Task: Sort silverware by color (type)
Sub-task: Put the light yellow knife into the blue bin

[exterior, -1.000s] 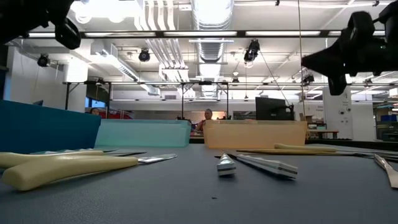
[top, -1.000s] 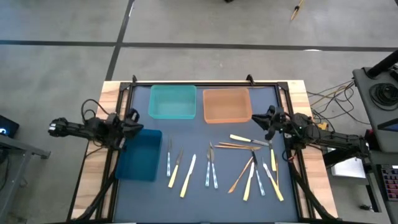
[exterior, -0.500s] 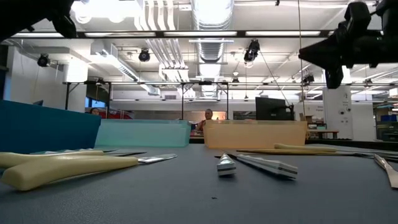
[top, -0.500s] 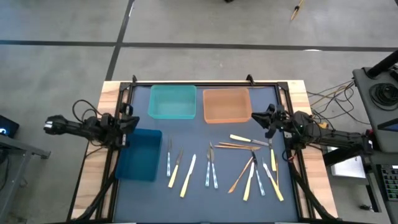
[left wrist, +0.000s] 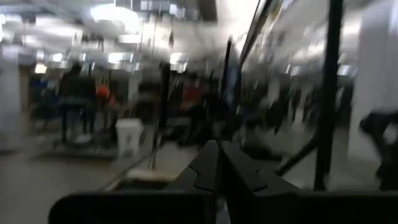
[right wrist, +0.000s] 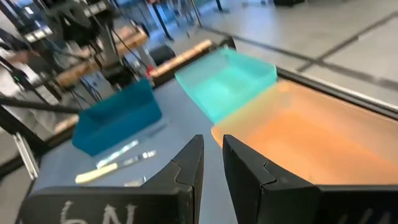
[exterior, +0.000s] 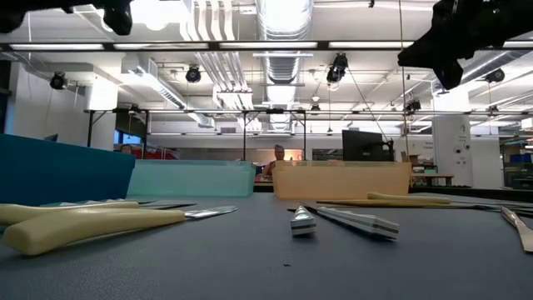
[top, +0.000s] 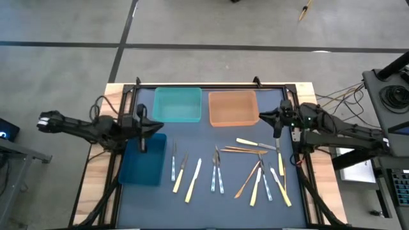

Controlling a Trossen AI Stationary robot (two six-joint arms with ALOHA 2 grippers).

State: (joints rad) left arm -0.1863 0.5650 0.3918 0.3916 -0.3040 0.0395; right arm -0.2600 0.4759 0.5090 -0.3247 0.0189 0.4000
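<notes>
Nothing looks sorted yet. In the high view all three bins appear empty: the teal bin (top: 177,104) at upper centre, the orange bin (top: 232,107) just right of it, and the blue bin (top: 143,158) at centre left. The silverware (top: 220,167) lies loose on the dark mat (top: 211,144) in the lower middle of the frame. One group of yellow and grey pieces sits just right of the blue bin; a second, more tangled cluster of yellow, grey and orange-tan pieces lies below the orange bin, some crossing each other.

The left gripper (top: 142,135) hangs over the top edge of the blue bin, fingers pressed together and carrying nothing, as its wrist view shows. The right gripper (top: 277,123) hovers at the right side of the orange bin, above the right-hand cluster, fingers a narrow gap apart with nothing between them.

So the whole job seems to remain: every piece must still be picked up and dropped in the bin for its colour.
</notes>
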